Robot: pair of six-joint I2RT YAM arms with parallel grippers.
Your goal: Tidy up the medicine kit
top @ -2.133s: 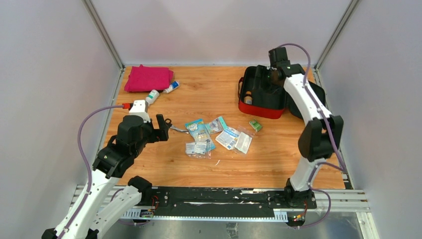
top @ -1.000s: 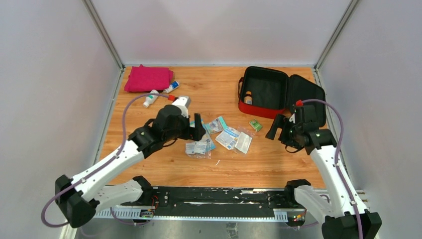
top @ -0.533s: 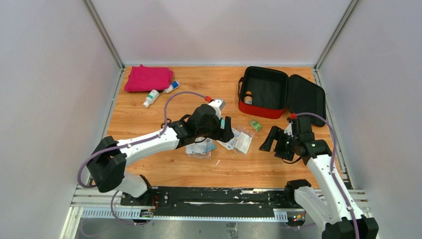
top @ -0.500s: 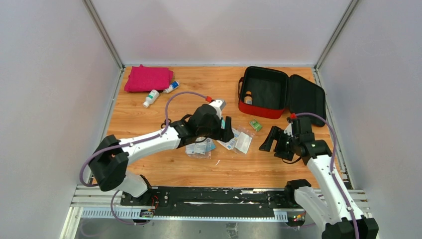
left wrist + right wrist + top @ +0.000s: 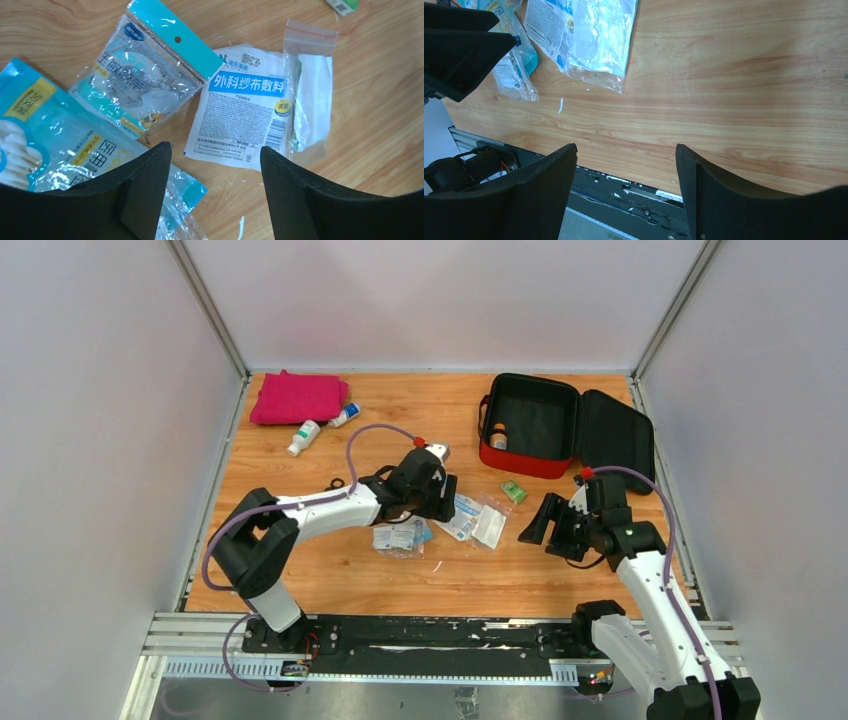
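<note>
Finds the medicine kit (image 5: pixel 525 462) lying open on the surface (image 5: pixel 400 430), a bottle (image 5: pixel 498 440) inside. Has the left gripper (image 5: pixel 212 155) spread wide, empty, above a gauze packet (image 5: pixel 242 117) near-left of the kit. Puts the right gripper (image 5: pixel 624 150), likewise spread and empty, just nearer than the kit.

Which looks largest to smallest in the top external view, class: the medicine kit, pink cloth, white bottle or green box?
1. medicine kit, open
2. pink cloth
3. white bottle
4. green box, only slightly smaller than the bottle

You're seeing the medicine kit (image 5: pixel 540 425) sitting far right on the counter (image 5: pixel 400 430), packets (image 5: pixel 467 519) lying centre, cloth (image 5: pixel 298 397) far left
</note>
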